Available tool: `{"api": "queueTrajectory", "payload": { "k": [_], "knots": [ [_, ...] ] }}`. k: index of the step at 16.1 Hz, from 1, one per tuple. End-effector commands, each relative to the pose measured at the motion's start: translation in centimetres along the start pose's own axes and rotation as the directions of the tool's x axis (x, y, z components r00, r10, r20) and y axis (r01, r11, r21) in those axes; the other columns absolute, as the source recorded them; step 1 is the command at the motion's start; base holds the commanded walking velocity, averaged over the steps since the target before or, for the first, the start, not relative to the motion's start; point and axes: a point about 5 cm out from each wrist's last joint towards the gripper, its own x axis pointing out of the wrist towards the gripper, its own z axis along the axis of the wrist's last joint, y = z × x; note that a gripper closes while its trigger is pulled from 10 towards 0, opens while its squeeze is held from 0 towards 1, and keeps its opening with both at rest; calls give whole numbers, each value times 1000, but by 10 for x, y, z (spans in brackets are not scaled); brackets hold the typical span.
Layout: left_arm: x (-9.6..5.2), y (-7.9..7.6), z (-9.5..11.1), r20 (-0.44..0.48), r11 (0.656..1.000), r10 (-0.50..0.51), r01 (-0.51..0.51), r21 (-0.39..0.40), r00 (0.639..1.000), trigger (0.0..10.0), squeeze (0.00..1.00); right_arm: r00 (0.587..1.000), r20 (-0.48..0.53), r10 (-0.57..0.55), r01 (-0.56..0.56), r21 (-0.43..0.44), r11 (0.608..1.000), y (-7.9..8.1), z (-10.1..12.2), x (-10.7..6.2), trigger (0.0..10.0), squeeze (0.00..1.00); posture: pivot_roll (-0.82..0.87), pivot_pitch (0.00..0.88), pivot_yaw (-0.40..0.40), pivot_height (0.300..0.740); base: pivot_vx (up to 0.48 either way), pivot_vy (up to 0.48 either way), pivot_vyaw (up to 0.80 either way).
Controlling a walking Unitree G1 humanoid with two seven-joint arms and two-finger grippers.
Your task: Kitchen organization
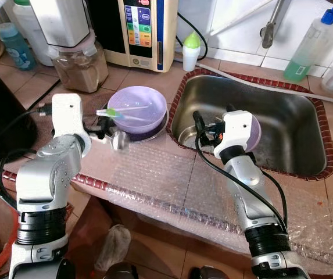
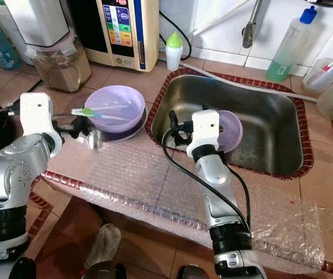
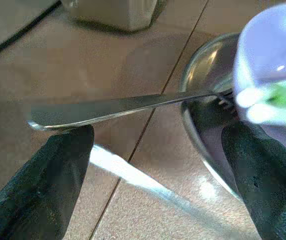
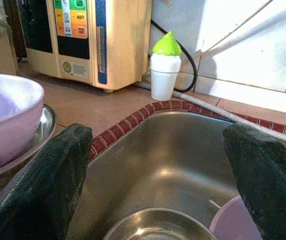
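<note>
Hovering right hand (image 4: 155, 185) spread over sink (image 1: 282, 116), left hand (image 3: 157, 170) spread beside spoon (image 3: 113, 107)

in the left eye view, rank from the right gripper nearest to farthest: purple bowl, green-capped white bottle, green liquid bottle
1. purple bowl, on the counter left of the right gripper.
2. green-capped white bottle, behind the sink, at the wall.
3. green liquid bottle, far back right corner.

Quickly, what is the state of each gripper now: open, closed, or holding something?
Left gripper: open, beside the spoon handle, holding nothing.
Right gripper: open over the sink, holding nothing.
</note>
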Motion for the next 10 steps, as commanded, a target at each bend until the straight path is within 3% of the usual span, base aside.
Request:
{"api": "queueTrajectory", "payload": {
  "k": [1, 5, 10],
  "knots": [
    [-3, -1, 4, 8, 1000, 5, -5, 16, 1000, 10000, 0, 1000, 11, -3, 3, 6, 1000, 0, 2, 3, 10000, 0, 106, 37, 39, 740, 0, 0, 0],
    [-9, -10, 8, 71, 997, 1, -6, 75, 997, 10000, 0, 1000, 11, -7, 7, 3, 1000, -4, 1, 5, 10000, 0, 103, 32, 30, 740, 0, 0, 0],
    [-26, -17, 9, 275, 1000, -15, 11, 17, 961, 10000, 0, 1000, 18, 1, -1, -11, 1000, -7, 3, 9, 10000, 0, 96, 23, 1, 740, 0, 0, 0]
  ]
}}
